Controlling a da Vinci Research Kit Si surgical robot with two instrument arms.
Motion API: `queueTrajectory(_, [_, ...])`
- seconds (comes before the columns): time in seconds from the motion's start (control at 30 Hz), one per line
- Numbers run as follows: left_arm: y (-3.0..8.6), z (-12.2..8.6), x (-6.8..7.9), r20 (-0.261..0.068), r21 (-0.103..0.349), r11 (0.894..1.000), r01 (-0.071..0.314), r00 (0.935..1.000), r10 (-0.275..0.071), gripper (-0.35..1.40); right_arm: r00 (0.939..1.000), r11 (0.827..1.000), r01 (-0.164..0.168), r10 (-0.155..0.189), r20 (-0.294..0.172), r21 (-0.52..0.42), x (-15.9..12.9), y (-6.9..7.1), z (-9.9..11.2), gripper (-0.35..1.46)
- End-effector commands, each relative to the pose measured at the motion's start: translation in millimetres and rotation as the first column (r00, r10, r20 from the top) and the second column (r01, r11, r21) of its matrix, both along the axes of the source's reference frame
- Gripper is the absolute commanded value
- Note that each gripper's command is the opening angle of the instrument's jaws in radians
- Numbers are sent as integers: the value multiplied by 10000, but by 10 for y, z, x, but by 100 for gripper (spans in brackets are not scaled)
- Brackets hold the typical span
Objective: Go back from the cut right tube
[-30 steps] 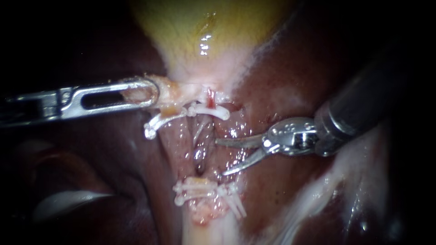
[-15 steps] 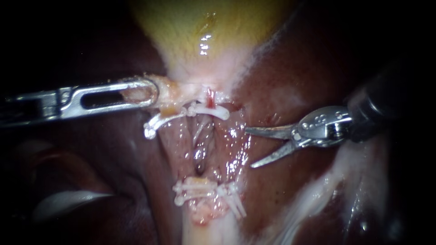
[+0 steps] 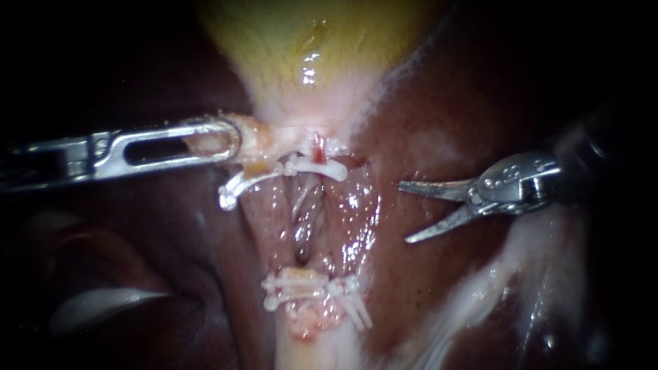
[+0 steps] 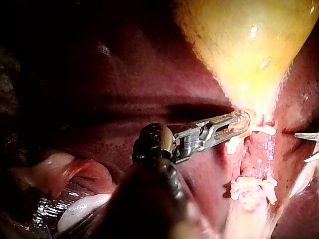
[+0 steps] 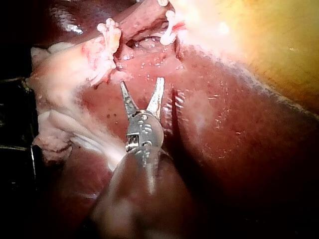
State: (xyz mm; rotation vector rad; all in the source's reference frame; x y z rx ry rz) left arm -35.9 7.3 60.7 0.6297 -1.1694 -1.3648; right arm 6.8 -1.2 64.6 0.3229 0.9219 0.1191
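Note:
The yellow gallbladder (image 3: 308, 48) narrows down to a pale neck. My left instrument (image 3: 218, 144) comes in from the left, its slotted jaws shut on a pale tag of tissue (image 3: 255, 140) beside that neck. White clips sit at the upper cut end (image 3: 312, 166) and several at the lower stump (image 3: 308, 288); a wet raw gap (image 3: 308, 219) lies between them. My right instrument (image 3: 408, 212), with two thin curved blades, is open over dark liver (image 3: 425, 288), right of the gap and touching nothing. In the right wrist view its blades (image 5: 142, 94) spread just short of the clipped stump (image 5: 107, 42).
Whitish membrane (image 3: 500, 274) runs down the lower right under the right shaft. A pale fold (image 3: 103, 301) lies at the lower left. Dark liver surrounds the field on both sides.
My right instrument has drawn back to the right, away from the gap between the clips, with its blades still open. The left instrument and the tissue have stayed put.

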Motion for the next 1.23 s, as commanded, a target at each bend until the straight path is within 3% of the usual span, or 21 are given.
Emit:
queueTrajectory(0.03, [0, 1, -1, -8, -8, 10000, 8, 10000, -8, -35, 10000, 10000, 6, -6, -11, 8, 0, 0, 0, 145])
queueTrajectory(0.27, [3, 17, -11, -12, -60, 10000, 65, 10000, -65, -35, 10000, 10000, 14, -14, -16, 7, -2, -1, 0, 145])
queueTrajectory(0.77, [4, 75, -55, -605, -7, 10000, -78, 9981, 77, -35, 10000, 10000, 69, -69, -72, 58, -1, -2, -1, 145])
queueTrajectory(1.23, [6, 83, -59, -656, 0, 10000, -96, 9978, 96, -35, 9999, 9999, 83, -82, -88, 79, -1, -2, -2, 145])
